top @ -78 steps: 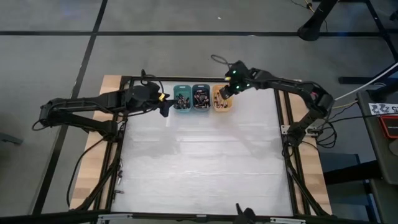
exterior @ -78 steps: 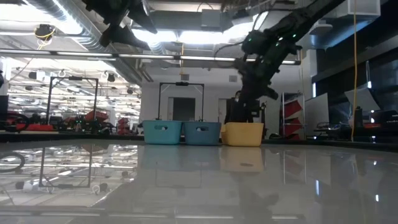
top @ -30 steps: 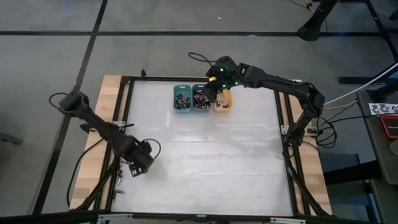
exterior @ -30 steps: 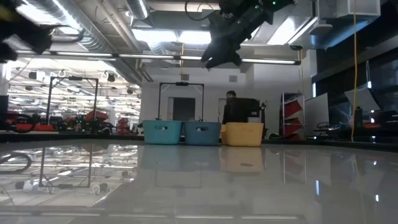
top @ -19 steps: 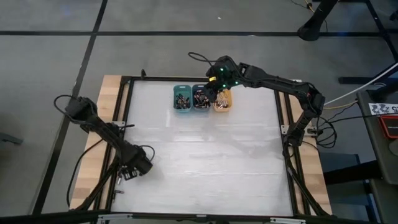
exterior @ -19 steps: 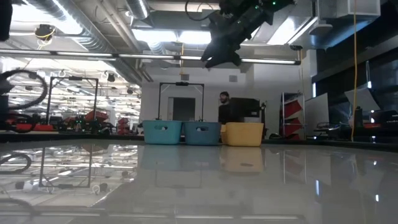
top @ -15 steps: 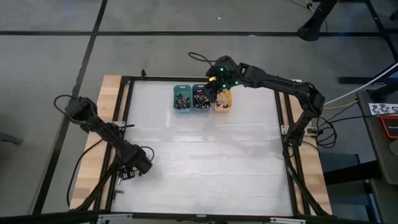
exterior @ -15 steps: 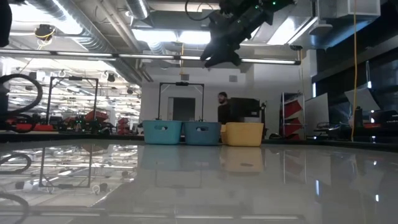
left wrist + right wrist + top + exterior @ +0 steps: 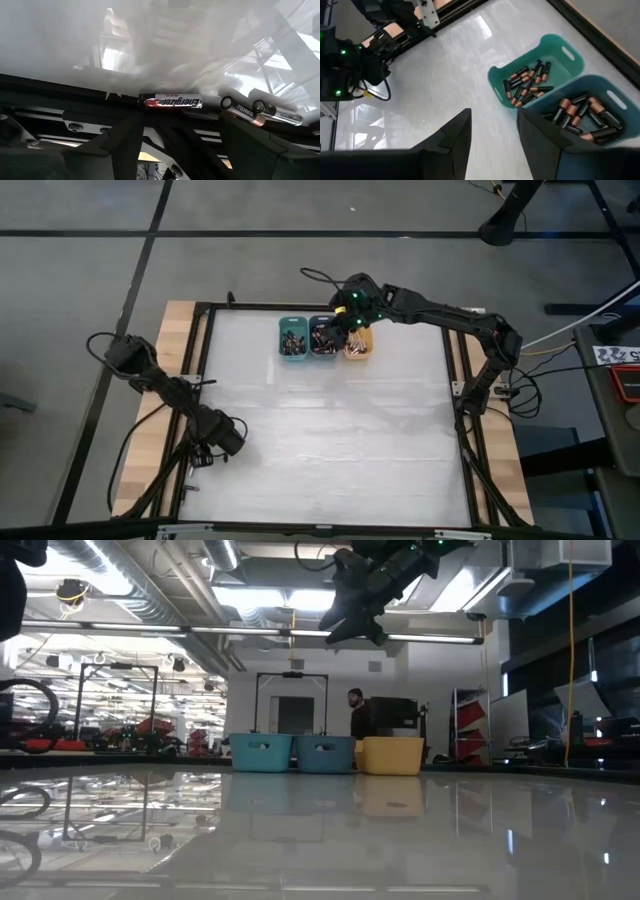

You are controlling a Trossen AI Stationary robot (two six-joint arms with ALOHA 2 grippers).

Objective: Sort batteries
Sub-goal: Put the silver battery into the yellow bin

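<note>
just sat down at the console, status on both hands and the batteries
Right hand open, empty, raised over blue bin. Left hand open at table's near-left edge, loose batteries just ahead. Teal bin and blue bin hold batteries. Nothing in the way.

Changes logged from my remote station:

- Left gripper (image 9: 228, 440): I had it beside the teal bin (image 9: 292, 339) at the table's far edge; it has swung away and dropped to the table's left rim, close to loose batteries (image 9: 172, 101) lying along the frame there.
- Right gripper (image 9: 330, 336): it has lifted out of the orange bin (image 9: 358, 346) and slid left, and now hangs high over the blue bin (image 9: 323, 338).
- A person (image 9: 358, 716) in the room behind has shifted a little left.
</note>
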